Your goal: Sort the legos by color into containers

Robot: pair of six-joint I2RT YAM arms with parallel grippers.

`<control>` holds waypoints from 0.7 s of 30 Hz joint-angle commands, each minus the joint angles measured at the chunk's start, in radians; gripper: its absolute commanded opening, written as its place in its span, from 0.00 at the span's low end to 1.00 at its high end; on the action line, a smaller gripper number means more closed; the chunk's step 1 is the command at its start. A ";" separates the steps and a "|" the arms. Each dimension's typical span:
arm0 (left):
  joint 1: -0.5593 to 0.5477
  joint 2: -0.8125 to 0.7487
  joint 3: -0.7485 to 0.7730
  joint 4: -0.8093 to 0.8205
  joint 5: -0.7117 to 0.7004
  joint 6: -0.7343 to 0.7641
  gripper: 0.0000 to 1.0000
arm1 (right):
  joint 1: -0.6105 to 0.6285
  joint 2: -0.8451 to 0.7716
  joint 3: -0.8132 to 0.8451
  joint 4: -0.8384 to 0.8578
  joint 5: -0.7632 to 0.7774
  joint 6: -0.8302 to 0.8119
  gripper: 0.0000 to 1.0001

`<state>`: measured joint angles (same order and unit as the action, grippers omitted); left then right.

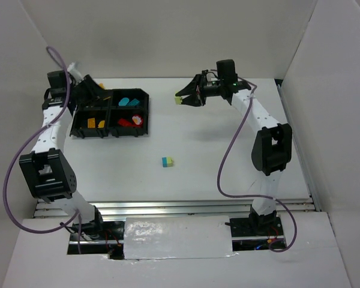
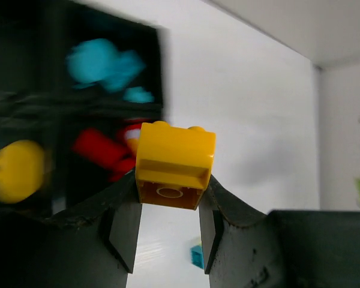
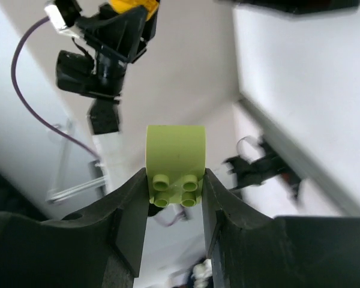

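Note:
My left gripper (image 1: 98, 90) hangs over the far-left corner of the black tray of containers (image 1: 111, 110) and is shut on a yellow lego (image 2: 175, 165). The tray's far-right compartment holds teal legos (image 1: 129, 102), the near-left one yellow legos (image 1: 95, 123), and the near-right one red legos (image 1: 132, 120). My right gripper (image 1: 181, 99) is raised right of the tray, shut on a rounded lime-green lego (image 3: 175, 162). A teal and lime lego (image 1: 167, 161) lies on the table in the middle.
White walls stand close along the left, back and right of the white table (image 1: 228, 168). The arm bases and a metal rail (image 1: 174, 207) run along the near edge.

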<state>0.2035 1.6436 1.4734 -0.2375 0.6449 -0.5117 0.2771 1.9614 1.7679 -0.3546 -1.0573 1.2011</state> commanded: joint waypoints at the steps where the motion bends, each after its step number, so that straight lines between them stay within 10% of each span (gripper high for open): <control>1: 0.085 0.045 0.062 -0.282 -0.468 -0.105 0.00 | 0.001 0.053 0.230 -0.350 0.141 -0.335 0.00; 8: 0.112 0.211 0.194 -0.423 -0.623 -0.132 0.08 | 0.004 0.123 0.373 -0.475 0.250 -0.403 0.00; 21: 0.112 0.337 0.278 -0.441 -0.582 -0.137 0.72 | 0.004 0.160 0.416 -0.486 0.249 -0.413 0.00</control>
<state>0.3157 1.9678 1.7164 -0.6769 0.0505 -0.6334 0.2733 2.1143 2.1273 -0.8238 -0.8112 0.8085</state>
